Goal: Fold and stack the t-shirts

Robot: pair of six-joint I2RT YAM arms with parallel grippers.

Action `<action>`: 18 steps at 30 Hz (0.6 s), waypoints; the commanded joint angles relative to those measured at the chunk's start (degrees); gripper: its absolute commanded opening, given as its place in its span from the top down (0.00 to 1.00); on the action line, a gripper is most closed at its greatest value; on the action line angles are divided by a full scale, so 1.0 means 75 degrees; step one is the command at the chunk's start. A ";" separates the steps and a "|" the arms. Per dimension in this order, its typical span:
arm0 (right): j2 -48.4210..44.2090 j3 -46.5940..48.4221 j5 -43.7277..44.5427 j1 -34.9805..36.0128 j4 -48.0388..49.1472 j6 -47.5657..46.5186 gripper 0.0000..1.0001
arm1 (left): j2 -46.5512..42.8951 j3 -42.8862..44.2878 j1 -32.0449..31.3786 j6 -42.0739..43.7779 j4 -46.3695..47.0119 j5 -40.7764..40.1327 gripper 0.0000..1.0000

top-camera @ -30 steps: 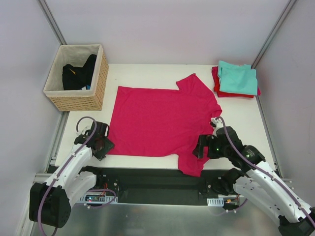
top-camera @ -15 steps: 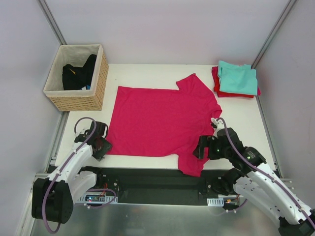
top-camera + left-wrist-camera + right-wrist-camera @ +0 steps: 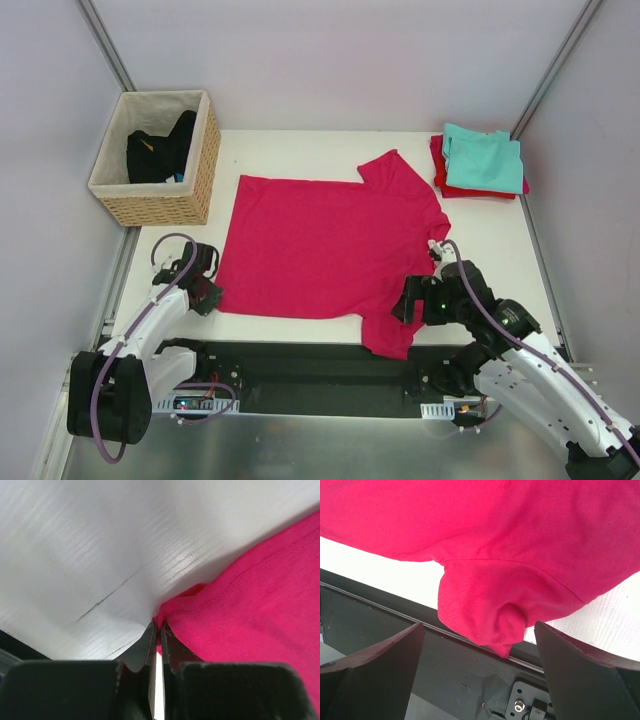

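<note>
fabric of the magenta t-shirt (image 3: pixel 330 245) lies spread flat across the middle of the white table (image 3: pixel 300 145), its hem toward the left and its neck end toward the right. one sleeve points to the far side, while the other sleeve hangs partly over the near edge of the table. the left gripper (image 3: pixel 207 295) sits low at the near-left corner of that hem. in the left wrist view the left gripper (image 3: pixel 159 630) has its jaws pressed together, and the corner of the magenta t-shirt (image 3: pixel 250 610) puckers into a small ridge right at the tips, so it pinches the cloth there. the right gripper (image 3: pixel 408 300) hovers over the near sleeve. in the right wrist view the right gripper (image 3: pixel 479 627) has its jaws spread wide, one dark finger on each side of the picture, with the bunched sleeve of the magenta t-shirt (image 3: pixel 485 610) between and below them and nothing clamped. at the far right corner of the table the teal t-shirt (image 3: pixel 485 160) lies folded on top of the folded red t-shirt (image 3: pixel 440 165), whose edge shows on the left and near sides of the stack. a wicker basket (image 3: pixel 160 205) stands at the far left, on the corner of the table, with dark clothing (image 3: pixel 160 150) inside it.
</note>
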 commanded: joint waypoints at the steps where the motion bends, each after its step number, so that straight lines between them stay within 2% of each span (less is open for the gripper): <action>1: 0.0108 -0.0104 -0.0226 0.0030 -0.0043 0.0185 0.04 | 0.0043 -0.0253 0.0096 0.0101 0.0218 0.0222 1.00; 11: -0.0090 -0.0959 -0.0684 0.0252 -0.0242 0.0958 0.03 | -0.0017 -0.0159 0.0096 0.0242 0.0300 0.0268 1.00; 18: 0.0085 -0.1416 -0.0649 0.0860 -0.0184 0.1672 0.02 | -0.0181 -0.0276 0.0096 0.0242 0.0382 0.0339 1.00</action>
